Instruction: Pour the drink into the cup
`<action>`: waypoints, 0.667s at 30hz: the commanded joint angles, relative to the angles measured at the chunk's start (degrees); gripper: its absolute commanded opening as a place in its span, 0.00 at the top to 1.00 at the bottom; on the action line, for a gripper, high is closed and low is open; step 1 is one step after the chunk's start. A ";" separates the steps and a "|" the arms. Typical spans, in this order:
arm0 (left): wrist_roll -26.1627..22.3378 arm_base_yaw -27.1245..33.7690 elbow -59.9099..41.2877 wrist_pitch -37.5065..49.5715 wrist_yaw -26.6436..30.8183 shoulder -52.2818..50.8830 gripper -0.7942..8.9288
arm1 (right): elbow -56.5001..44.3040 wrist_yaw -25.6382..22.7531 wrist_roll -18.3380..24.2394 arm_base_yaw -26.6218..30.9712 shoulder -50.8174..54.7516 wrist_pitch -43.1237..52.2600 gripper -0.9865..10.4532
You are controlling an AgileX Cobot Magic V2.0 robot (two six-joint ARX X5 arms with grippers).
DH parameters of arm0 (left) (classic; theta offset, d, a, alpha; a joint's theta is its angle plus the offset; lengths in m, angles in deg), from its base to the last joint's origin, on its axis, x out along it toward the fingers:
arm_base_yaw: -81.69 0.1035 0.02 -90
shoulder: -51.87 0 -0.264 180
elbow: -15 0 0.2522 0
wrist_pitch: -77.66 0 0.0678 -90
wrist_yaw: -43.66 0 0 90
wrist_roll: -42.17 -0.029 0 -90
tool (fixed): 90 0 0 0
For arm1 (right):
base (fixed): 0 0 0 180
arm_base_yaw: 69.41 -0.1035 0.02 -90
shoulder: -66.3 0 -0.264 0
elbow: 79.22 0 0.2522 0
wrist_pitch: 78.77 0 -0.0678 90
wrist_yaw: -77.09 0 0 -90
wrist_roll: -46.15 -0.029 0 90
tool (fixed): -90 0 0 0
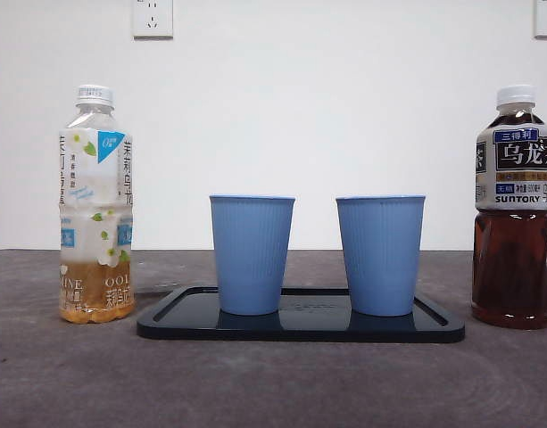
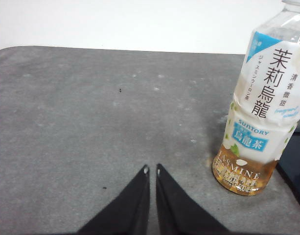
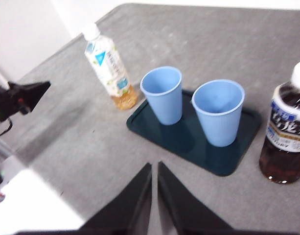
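Two blue cups (image 1: 252, 254) (image 1: 380, 255): upright on black tray (image 1: 300, 328) | jasmine oolong bottle (image 1: 96, 205): nearly empty | dark oolong bottle (image 1: 513, 209): fuller | left gripper (image 2: 151, 170), right gripper (image 3: 154, 166): fingers pressed together, holding nothing

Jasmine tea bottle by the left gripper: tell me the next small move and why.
Probably open the left gripper and ease it toward the jasmine tea bottle. Its jaws are shut and hold nothing, the bottle stands upright and capped beside the tray, and both blue cups stand upright on the tray.
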 commanded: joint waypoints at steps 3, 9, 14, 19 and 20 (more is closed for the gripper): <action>-0.66 0.07 -1.18 -0.44 0.22 -0.13 0.90 | -6.40 0.94 0.72 7.74 2.51 7.34 0.90; -0.66 0.07 -1.18 -0.44 0.22 -0.13 0.90 | -24.79 -10.80 2.51 16.28 10.45 28.06 0.90; -0.66 0.07 -1.18 -0.42 0.20 -0.13 0.90 | -39.76 -25.81 6.05 16.39 17.05 43.12 0.90; -0.66 0.07 -1.18 -0.42 0.22 -0.13 0.90 | -48.87 -27.47 6.03 16.50 20.96 48.24 0.90; -0.66 0.07 -1.18 -0.42 0.22 -0.13 0.90 | -49.94 -27.28 6.03 16.50 21.44 48.22 0.90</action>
